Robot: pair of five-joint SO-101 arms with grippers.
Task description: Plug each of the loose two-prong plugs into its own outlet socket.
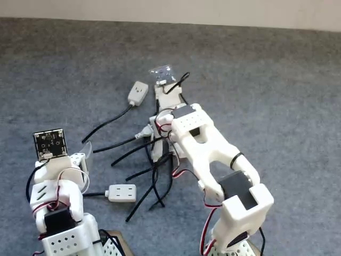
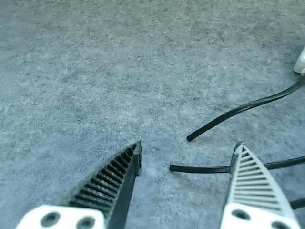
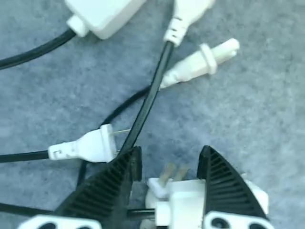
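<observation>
My right gripper [image 3: 171, 155] stands open low over the carpet, its fingers on either side of a white two-prong plug [image 3: 178, 191]. Another loose plug [image 3: 88, 145] lies just beyond the fingers, and a third [image 3: 200, 62] lies farther off. A white outlet socket [image 3: 102, 14] sits beyond them. In the high view the right arm's gripper [image 1: 159, 140] is at the cable tangle in the middle. One outlet socket [image 1: 138, 93] lies farther back and another [image 1: 122, 193] nearer the front. My left gripper [image 2: 188, 148] hangs open over bare carpet at the left.
Black cords [image 1: 154, 170] cross in a loose tangle at the middle of the grey carpet [image 1: 266, 80]. Two cord ends [image 2: 228, 112] lie just ahead of the left gripper. The white block with a clear tab [image 1: 166, 85] at the right gripper is its own camera mount.
</observation>
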